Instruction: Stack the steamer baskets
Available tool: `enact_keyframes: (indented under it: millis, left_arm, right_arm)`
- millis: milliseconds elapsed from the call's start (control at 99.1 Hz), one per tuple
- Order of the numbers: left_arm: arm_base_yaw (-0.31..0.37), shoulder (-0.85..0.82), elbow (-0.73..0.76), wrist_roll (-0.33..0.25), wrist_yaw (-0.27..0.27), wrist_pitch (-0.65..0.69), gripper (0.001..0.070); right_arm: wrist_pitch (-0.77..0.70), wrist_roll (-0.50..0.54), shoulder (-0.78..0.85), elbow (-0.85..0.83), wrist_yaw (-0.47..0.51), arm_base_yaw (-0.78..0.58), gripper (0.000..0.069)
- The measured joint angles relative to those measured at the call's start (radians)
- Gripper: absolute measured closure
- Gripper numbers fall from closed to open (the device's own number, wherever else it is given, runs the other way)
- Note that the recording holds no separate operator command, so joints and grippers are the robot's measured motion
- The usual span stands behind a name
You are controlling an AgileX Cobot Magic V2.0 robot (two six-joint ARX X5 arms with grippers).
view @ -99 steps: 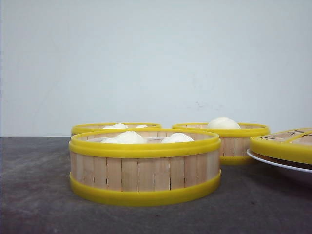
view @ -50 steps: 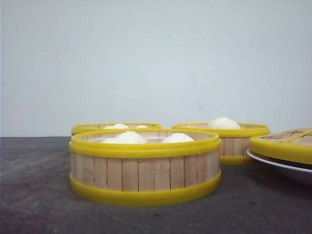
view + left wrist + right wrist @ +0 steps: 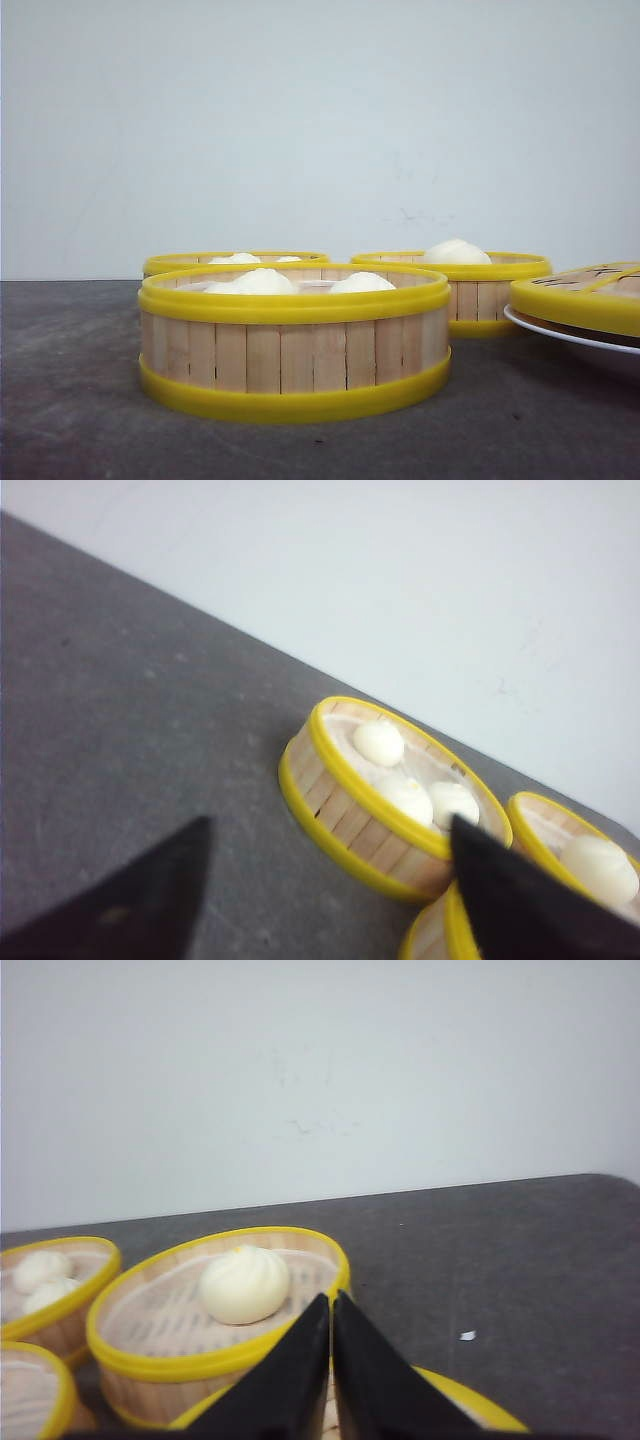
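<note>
Steamer baskets, three in all, stand on the dark desk (image 3: 70, 400). The nearest basket (image 3: 294, 345), towards the desk's front edge, holds white buns (image 3: 262, 282). Two more stand behind it towards the rear edge: the rear left basket (image 3: 236, 262), largely hidden, with buns, and the rear right basket (image 3: 485, 290), holding a single bun (image 3: 456, 252). None is stacked. At the right edge, a yellow-rimmed lid (image 3: 585, 298) rests on a white plate (image 3: 560, 332). Left gripper (image 3: 330, 890): jaws wide apart, above the desk beside the rear left basket. Right gripper (image 3: 331, 1360): jaws pressed together, holding nothing, near the single-bun basket.
</note>
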Motion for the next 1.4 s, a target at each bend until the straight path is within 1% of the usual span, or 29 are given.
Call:
enact_keyframes:
  millis: [30, 81, 161, 252, 303, 343, 424, 535, 615, 696, 746, 817, 958, 1079, 1291, 1342, 1402]
  left_arm:
    - [0.005, 0.029, 0.024, 0.011, 0.000, -0.017, 0.0219]
    - [0.016, 0.092, 0.077, 0.047, -0.001, -0.047, 0.0254]
    - [0.036, 0.233, 0.178, 0.100, -0.001, -0.050, 0.0294]
    - [0.062, 0.459, 0.307, 0.117, 0.005, -0.045, 0.0308]
    - [0.079, 0.611, 0.386, 0.125, 0.033, -0.055, 0.0310]
    - [0.093, 0.754, 0.468, 0.129, 0.072, -0.091, 0.0310]
    - [0.095, 1.016, 0.649, 0.134, 0.160, -0.206, 0.0304]
    - [0.085, 1.349, 0.933, 0.134, 0.256, -0.441, 0.0274]
    - [0.069, 1.531, 1.149, 0.143, 0.276, -0.613, 0.0271]
    - [0.061, 1.667, 1.358, 0.180, 0.275, -0.758, 0.0274]
    - [0.060, 1.723, 1.462, 0.195, 0.258, -0.822, 0.0275]
    - [0.060, 1.783, 1.578, 0.206, 0.244, -0.871, 0.0275]
    - [0.054, 1.872, 1.729, 0.212, 0.237, -0.931, 0.0276]
    - [0.030, 1.942, 1.791, 0.216, 0.233, -0.983, 0.0279]
    - [-0.003, 2.047, 1.812, 0.218, 0.228, -1.012, 0.0282]
    - [-0.010, 2.063, 1.812, 0.219, 0.206, -1.009, 0.0313]
    - [-0.016, 2.073, 1.812, 0.219, 0.176, -1.006, 0.0377]
  right_arm:
    - [0.000, 0.011, 0.000, 0.000, -0.017, 0.000, 0.0690]
    - [0.000, 0.024, 0.000, 0.000, -0.049, 0.000, 0.0690]
    - [0.011, 0.034, 0.000, 0.000, -0.095, 0.000, 0.0690]
    - [0.021, 0.037, 0.000, 0.000, -0.109, 0.000, 0.0690]
    - [0.010, 0.037, 0.000, 0.000, -0.109, 0.000, 0.0690]
    - [-0.005, 0.037, 0.000, 0.000, -0.109, 0.000, 0.0690]
    - [-0.043, 0.037, 0.000, 0.000, -0.109, 0.000, 0.0690]
    - [-0.077, 0.039, 0.000, 0.000, -0.112, 0.000, 0.0690]
    - [-0.083, 0.049, 0.000, 0.000, -0.128, 0.000, 0.0690]
    - [-0.083, 0.058, 0.000, 0.000, -0.136, 0.000, 0.0690]
    - [-0.083, 0.060, 0.000, 0.000, -0.148, 0.000, 0.0690]
    - [-0.083, 0.063, 0.000, 0.000, -0.159, 0.000, 0.0690]
    - [-0.083, 0.068, 0.000, 0.000, -0.180, 0.000, 0.0690]
    - [-0.083, 0.079, 0.000, 0.000, -0.180, 0.000, 0.0690]
    - [-0.083, 0.085, 0.000, 0.000, -0.180, 0.000, 0.0690]
    - [-0.083, 0.086, 0.000, 0.000, -0.180, 0.000, 0.0690]
    - [-0.083, 0.086, 0.000, 0.000, -0.180, 0.000, 0.0690]
